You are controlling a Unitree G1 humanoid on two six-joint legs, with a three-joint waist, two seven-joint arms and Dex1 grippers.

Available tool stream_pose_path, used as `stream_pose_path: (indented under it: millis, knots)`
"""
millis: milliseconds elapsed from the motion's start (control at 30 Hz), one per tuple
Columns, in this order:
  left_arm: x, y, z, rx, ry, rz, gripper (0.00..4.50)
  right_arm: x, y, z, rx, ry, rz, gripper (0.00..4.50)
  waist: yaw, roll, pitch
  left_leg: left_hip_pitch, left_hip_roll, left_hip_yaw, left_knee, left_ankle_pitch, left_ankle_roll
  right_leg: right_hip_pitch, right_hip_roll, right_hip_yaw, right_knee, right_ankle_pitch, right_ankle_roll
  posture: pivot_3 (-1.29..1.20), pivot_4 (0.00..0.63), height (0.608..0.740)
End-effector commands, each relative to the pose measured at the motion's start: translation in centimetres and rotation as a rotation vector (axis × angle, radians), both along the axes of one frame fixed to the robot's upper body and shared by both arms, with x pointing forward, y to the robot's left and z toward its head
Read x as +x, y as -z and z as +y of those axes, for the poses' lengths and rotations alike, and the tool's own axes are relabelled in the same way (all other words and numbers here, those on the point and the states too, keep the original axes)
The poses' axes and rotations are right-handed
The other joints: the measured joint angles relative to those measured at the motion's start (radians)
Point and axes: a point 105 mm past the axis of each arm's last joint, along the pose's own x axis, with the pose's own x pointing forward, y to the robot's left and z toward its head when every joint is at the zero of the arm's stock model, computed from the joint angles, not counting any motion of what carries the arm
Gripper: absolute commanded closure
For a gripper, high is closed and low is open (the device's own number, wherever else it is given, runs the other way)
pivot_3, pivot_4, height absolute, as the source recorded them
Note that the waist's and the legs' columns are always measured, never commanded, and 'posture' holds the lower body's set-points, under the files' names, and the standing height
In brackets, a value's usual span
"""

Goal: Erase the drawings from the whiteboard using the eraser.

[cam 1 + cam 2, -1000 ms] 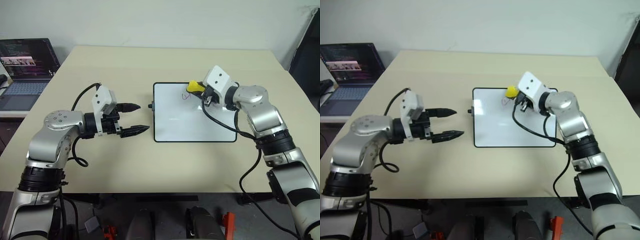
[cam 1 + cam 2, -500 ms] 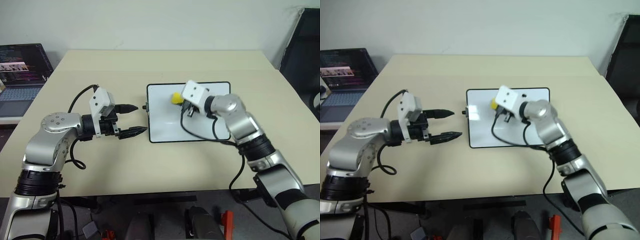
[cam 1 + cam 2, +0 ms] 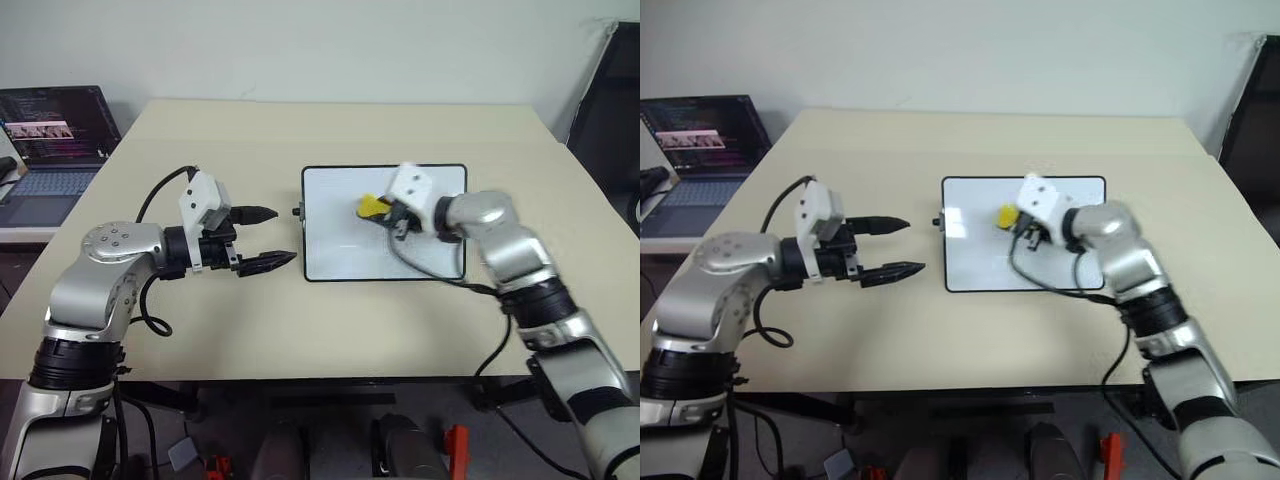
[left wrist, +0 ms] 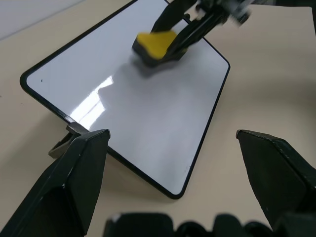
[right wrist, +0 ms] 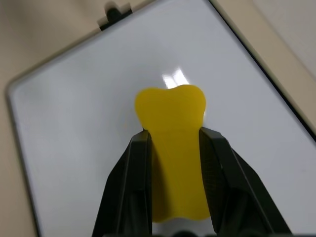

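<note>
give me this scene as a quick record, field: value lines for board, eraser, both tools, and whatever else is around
whiteboard: flat on the table, no drawings visible on the exposed surface
eraser: yellow, clamped in the right tool, over the board's middle
left tool: open, holding nothing, beside the board's left edge
laptop: open, screen lit, off the table's far left corner

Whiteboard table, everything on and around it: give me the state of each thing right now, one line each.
whiteboard: flat on the table, no marks visible on it.
eraser: gripped, on the board.
right gripper: shut on the eraser.
left gripper: open, empty, beside the board.
laptop: open, screen lit.
</note>
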Motion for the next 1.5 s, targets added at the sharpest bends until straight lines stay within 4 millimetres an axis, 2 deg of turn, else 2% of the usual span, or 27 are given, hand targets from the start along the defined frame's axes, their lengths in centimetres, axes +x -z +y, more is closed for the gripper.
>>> stream_pose_path:
  millis: [33,100,167,300,433,500,733,1067,1500]
  knots:
    - [-0.3,-2.4,0.0,0.014,0.026,-0.085,0.00,-4.9,-5.3,-3.8,0.061,-0.114,-0.030,3.50,0.002,0.001,0.001,-0.001,0.000,0.000,0.000,0.000,0.000,-0.001,0.000,0.000,0.000,0.000,0.000,0.00,0.150,0.740]
    - [-0.1,-2.7,0.2,0.020,0.025,-0.091,0.00,-6.5,-7.0,-7.1,0.054,-0.067,-0.029,3.50,0.013,0.001,0.001,-0.002,0.000,-0.002,-0.002,-0.001,0.000,0.000,0.000,-0.002,-0.004,-0.001,0.000,0.00,0.150,0.740]
    - [-0.1,-2.7,0.5,0.033,0.029,-0.088,0.00,-7.5,-7.1,-9.8,0.005,0.010,-0.015,3.50,0.013,0.001,0.001,-0.002,0.000,-0.001,-0.002,-0.003,0.000,0.000,-0.001,-0.002,-0.005,-0.003,0.000,0.00,0.150,0.740]
    - [0.2,-2.5,1.0,0.052,0.027,-0.076,0.00,-8.1,-5.4,-14.2,-0.097,0.173,0.045,3.50,0.002,0.001,0.001,-0.001,0.001,0.001,-0.002,-0.006,0.003,0.003,0.000,-0.002,-0.011,-0.004,0.000,0.00,0.150,0.740]
    - [0.7,-1.2,1.3,0.072,0.025,-0.036,0.00,-7.4,-2.3,-17.1,-0.142,0.287,0.115,3.50,-0.011,0.002,0.001,-0.001,0.001,0.003,-0.002,-0.006,0.003,0.002,0.000,0.001,-0.011,-0.004,0.000,0.00,0.150,0.740]
    - [0.9,-1.0,1.4,0.075,0.023,-0.029,0.00,-7.2,-1.4,-18.1,-0.156,0.320,0.126,3.50,-0.009,0.002,0.002,0.000,0.001,0.002,-0.001,-0.006,0.003,0.004,0.000,0.000,-0.012,-0.004,0.001,0.00,0.150,0.740]
    - [0.9,-1.1,1.8,0.078,0.012,-0.033,0.00,-6.9,-1.4,-18.5,-0.151,0.323,0.119,3.50,-0.011,0.003,0.002,0.000,0.001,0.002,-0.002,-0.006,0.003,0.003,0.000,0.001,-0.011,-0.004,0.002,0.00,0.150,0.740]
    - [0.6,-0.6,1.4,0.062,0.009,-0.022,0.00,-6.4,-1.8,-17.5,-0.111,0.297,0.102,3.50,-0.010,0.003,0.002,-0.001,0.001,0.002,-0.001,-0.006,0.003,0.003,0.000,0.001,-0.012,-0.004,0.002,0.00,0.150,0.740]
    - [0.6,-1.3,1.2,0.052,0.011,-0.045,0.00,-5.7,-2.6,-17.3,-0.091,0.290,0.077,3.50,-0.008,0.003,0.002,0.000,0.001,0.002,-0.001,-0.006,0.003,0.003,0.000,0.001,-0.011,-0.003,0.002,0.00,0.150,0.740]
